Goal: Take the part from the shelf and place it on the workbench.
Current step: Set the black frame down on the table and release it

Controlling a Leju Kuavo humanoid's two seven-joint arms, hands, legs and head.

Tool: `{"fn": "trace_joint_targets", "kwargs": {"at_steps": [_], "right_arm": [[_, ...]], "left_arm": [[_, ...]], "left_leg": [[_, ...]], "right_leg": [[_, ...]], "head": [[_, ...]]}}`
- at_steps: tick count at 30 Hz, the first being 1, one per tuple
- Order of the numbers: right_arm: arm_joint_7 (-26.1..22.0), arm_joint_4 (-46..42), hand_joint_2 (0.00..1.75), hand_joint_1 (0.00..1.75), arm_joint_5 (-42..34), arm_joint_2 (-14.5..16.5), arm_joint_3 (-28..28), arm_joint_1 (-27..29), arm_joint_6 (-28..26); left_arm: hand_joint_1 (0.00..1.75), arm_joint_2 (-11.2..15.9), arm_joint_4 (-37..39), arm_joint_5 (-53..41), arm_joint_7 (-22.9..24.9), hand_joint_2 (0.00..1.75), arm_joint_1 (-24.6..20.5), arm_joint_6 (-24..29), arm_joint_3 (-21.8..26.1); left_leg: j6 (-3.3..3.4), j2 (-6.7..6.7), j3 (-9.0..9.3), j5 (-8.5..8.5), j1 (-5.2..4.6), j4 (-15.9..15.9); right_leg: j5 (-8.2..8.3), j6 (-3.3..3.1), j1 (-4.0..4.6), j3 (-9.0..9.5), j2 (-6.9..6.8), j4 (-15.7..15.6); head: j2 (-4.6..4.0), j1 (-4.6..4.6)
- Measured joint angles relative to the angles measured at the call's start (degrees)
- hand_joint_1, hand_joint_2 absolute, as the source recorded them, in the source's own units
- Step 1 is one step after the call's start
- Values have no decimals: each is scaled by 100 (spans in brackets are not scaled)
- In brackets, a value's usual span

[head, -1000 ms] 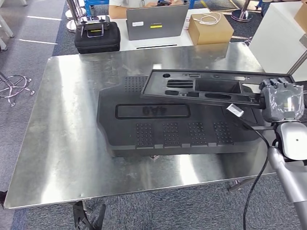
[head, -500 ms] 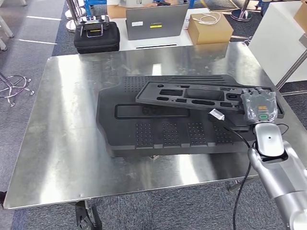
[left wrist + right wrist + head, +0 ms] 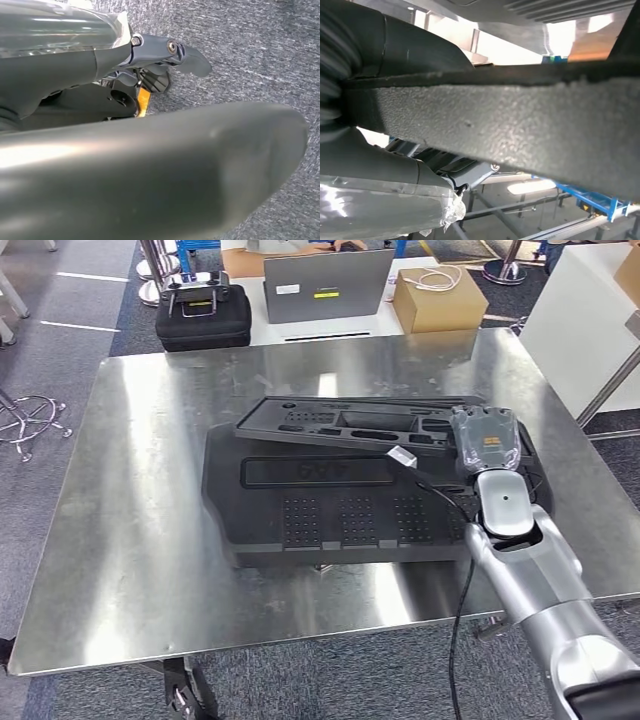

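1. My right hand (image 3: 487,441) is gripping the right end of the flat black part (image 3: 347,425).
2. The part is lying tilted over a larger black panel (image 3: 340,505) on the steel bench (image 3: 136,520).
3. My left hand (image 3: 151,70) is hanging above carpet; I cannot tell its state.
4. A laptop (image 3: 328,285) and a cardboard box (image 3: 438,300) are sitting beyond the bench.

Tray (image 3: 355,502) embossing: raised characters in the long recessed panel in front of me, too faint to read.
Laptop (image 3: 327,284) stickers: a white one and a yellow one on the lid; any print on them is too small to make out.
My right hand (image 3: 487,440): a small green mark on its back, not legible.
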Motion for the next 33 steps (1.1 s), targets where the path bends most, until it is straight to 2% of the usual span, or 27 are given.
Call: {"fn": "trace_joint_targets", "kwargs": {"at_steps": [2, 4, 6, 7, 8, 16, 23, 30, 33], "right_arm": [[77, 98, 175, 175, -7, 66, 15, -44, -2], [210, 223, 175, 93, -16, 132, 21, -77, 8], [342, 368, 87, 6, -21, 208, 21, -103, 54], [402, 446, 44, 0, -17, 245, 21, -116, 81], [459, 532, 0, 0, -9, 279, 22, -133, 101], [671, 1038, 0, 0, 113, 346, 26, -246, 66], [653, 1157, 0, 0, 133, 304, 22, -260, 21], [205, 1046, 0, 0, -154, 167, -72, -249, -97], [-66, 918, 0, 0, -331, 80, -105, -250, 169]], "left_arm": [[0, -1, 0, 0, 24, 0, 0, 1, -25], [0, -1, 0, 0, 51, 0, -2, 1, -49], [0, -1, 0, 0, 63, 0, -7, 1, -62], [0, -1, 0, 0, 67, 0, -12, 1, -64], [0, -2, 0, 0, 67, 0, -17, 1, -65], [0, -3, 0, 0, 95, 0, -22, 6, -68], [0, -3, 0, 0, 85, 0, -12, 25, -67], [0, -3, 0, 0, 23, 0, 24, 73, -67], [0, -2, 0, 0, -6, 0, 51, 129, -66]], "left_leg": [[0, 0, 0, 0, 0, 0], [0, 0, 0, 0, -1, 0], [0, 1, 0, 0, -1, 0], [0, 1, 0, 0, -1, 0], [0, 0, 0, 0, -1, 0], [0, 1, 0, 0, -1, 0], [0, 1, 1, 0, 0, 0], [0, 1, 0, 0, -1, 0], [0, 1, 0, 0, -1, 0]], "right_leg": [[0, 0, 0, 0, 1, 0], [0, 0, 0, 1, 1, 0], [0, 0, -1, 1, 1, 0], [0, 0, -1, 1, 1, 0], [0, 0, -1, 0, 0, 0], [0, 0, -1, -1, 0, 0], [0, 0, -1, -2, 0, 0], [0, 0, -1, -2, 0, -1], [0, 0, -1, -2, 0, -1]], "head": [[0, 0], [0, 0], [0, 0], [0, 0], [0, 0], [-1, 0], [0, 0], [-1, 0], [-1, 0]]}}
